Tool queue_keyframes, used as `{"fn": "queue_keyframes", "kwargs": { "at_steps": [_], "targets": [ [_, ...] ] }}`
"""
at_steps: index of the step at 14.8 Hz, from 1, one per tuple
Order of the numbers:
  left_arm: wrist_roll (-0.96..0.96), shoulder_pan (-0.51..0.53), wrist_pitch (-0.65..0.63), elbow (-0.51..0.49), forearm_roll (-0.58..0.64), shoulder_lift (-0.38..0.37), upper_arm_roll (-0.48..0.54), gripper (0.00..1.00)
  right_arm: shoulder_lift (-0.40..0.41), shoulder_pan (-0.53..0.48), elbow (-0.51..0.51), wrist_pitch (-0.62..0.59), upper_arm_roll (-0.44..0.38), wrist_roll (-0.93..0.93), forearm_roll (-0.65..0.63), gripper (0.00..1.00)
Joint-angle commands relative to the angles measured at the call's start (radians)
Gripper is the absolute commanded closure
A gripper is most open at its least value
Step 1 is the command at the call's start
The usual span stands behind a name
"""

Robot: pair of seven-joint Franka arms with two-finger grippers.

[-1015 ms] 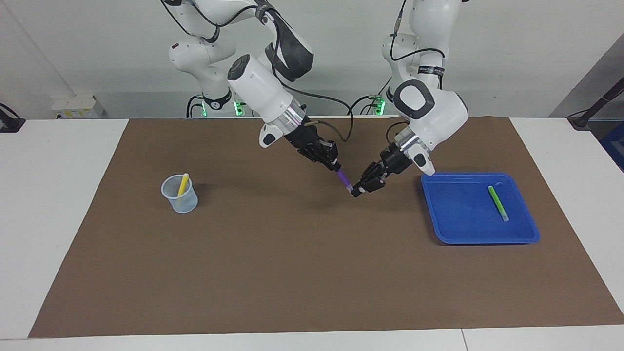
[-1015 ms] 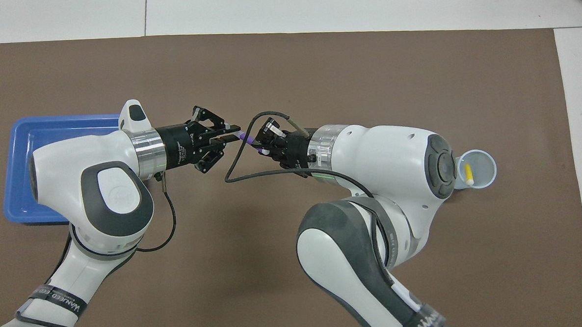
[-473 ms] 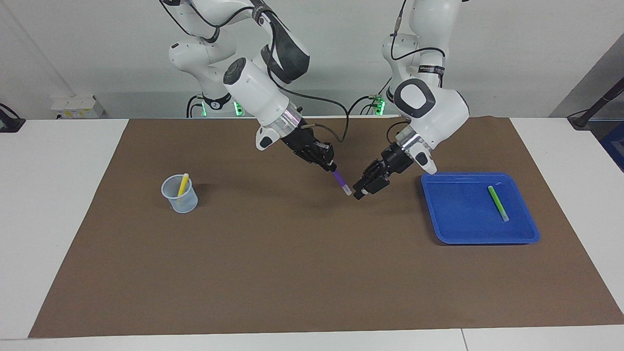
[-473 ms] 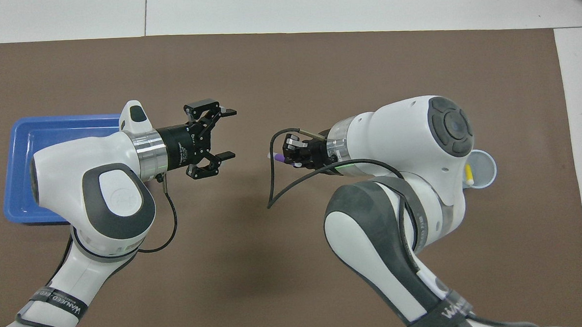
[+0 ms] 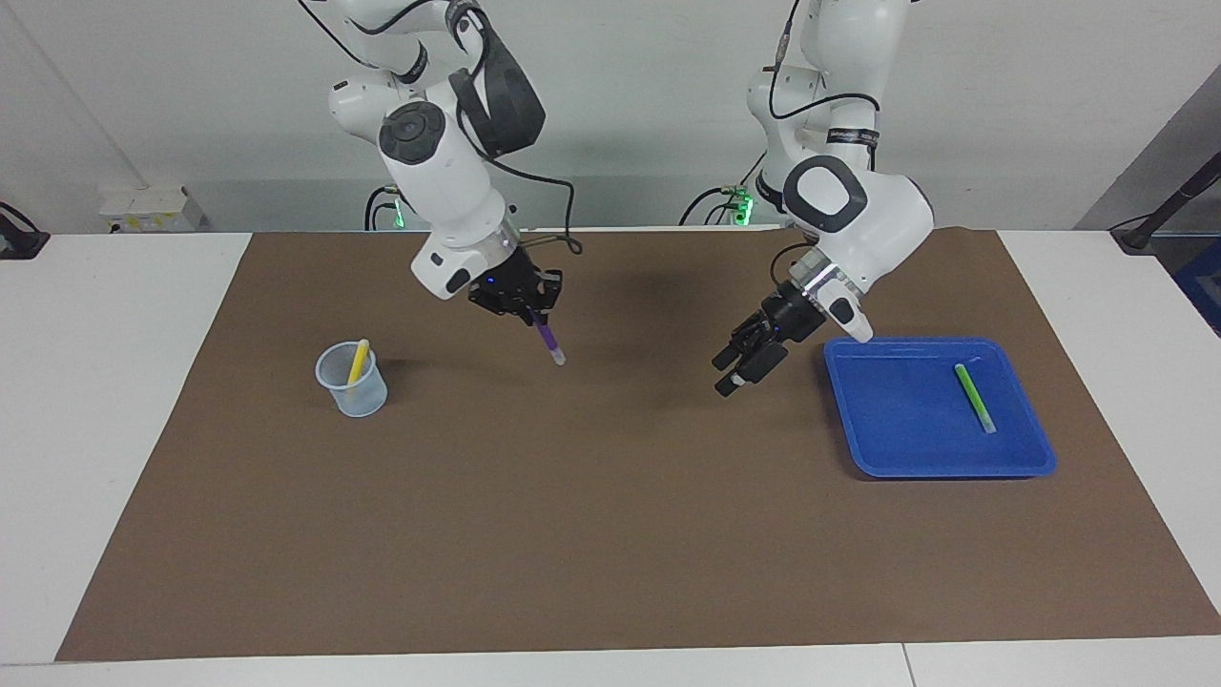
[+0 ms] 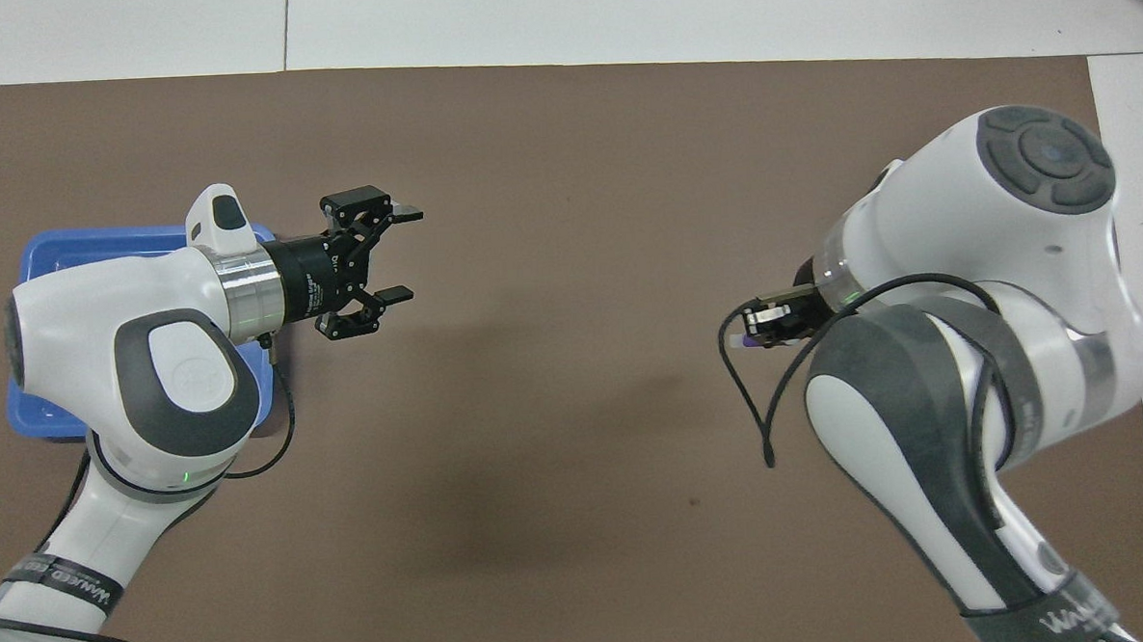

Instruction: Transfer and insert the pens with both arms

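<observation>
Purple pen in my right fingers, left fingers apart

Facing view shows my right fingers [image 5: 523, 310] clamped on the purple pen [image 5: 548, 342], up in the air over the brown mat [image 5: 572, 534] that covers the desk [image 5: 114, 382]. The pen hangs tilted from my grip, its whitish tip lowest and pointing down at the mat. It is off the surface, touching nothing but my fingers. I take the cup [image 5: 352, 380] as my landmark: the purple pen is near it but apart from it, toward the left arm's end of the desk. The yellow pen [image 5: 358, 360] stands leaning inside the cup, its top above the rim.

My left fingers [image 5: 735, 372] are apart and hold nothing. The overhead view shows the two tips [image 6: 407, 212] spread wide with clear mat between them. They hover over bare mat, well apart from the cup toward the left arm's end, just beside the blue tray [image 5: 906, 458]. That tray lies flat on the mat, farthest from the cup at the left arm's end. The green pen [image 5: 975, 397] lies flat inside the tray, close to the wall that is farthest from the cup, whitish end pointing away from the robots.
</observation>
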Motion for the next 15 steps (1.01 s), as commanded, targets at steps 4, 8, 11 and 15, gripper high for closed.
{"fn": "queue_keyframes", "kwargs": {
  "at_steps": [4, 8, 11, 15],
  "targets": [
    [0.200, 0.184, -0.224, 0.010, 0.343, -0.032, -0.001, 0.00, -0.067, -0.155, -0.048, -0.044, 0.011, -0.367, -0.241, 1.00],
    [0.357, 0.258, -0.282, 0.012, 0.538, -0.036, -0.001, 0.00, -0.108, -0.250, -0.212, 0.200, 0.011, -0.505, -0.250, 1.00],
    [0.469, 0.312, -0.296, 0.012, 0.665, -0.036, 0.000, 0.00, -0.111, -0.255, -0.278, 0.297, 0.011, -0.512, -0.252, 1.00],
    [0.619, 0.375, -0.309, 0.032, 0.779, -0.029, 0.000, 0.00, -0.104, -0.289, -0.323, 0.355, 0.012, -0.515, -0.245, 1.00]
  ]
}}
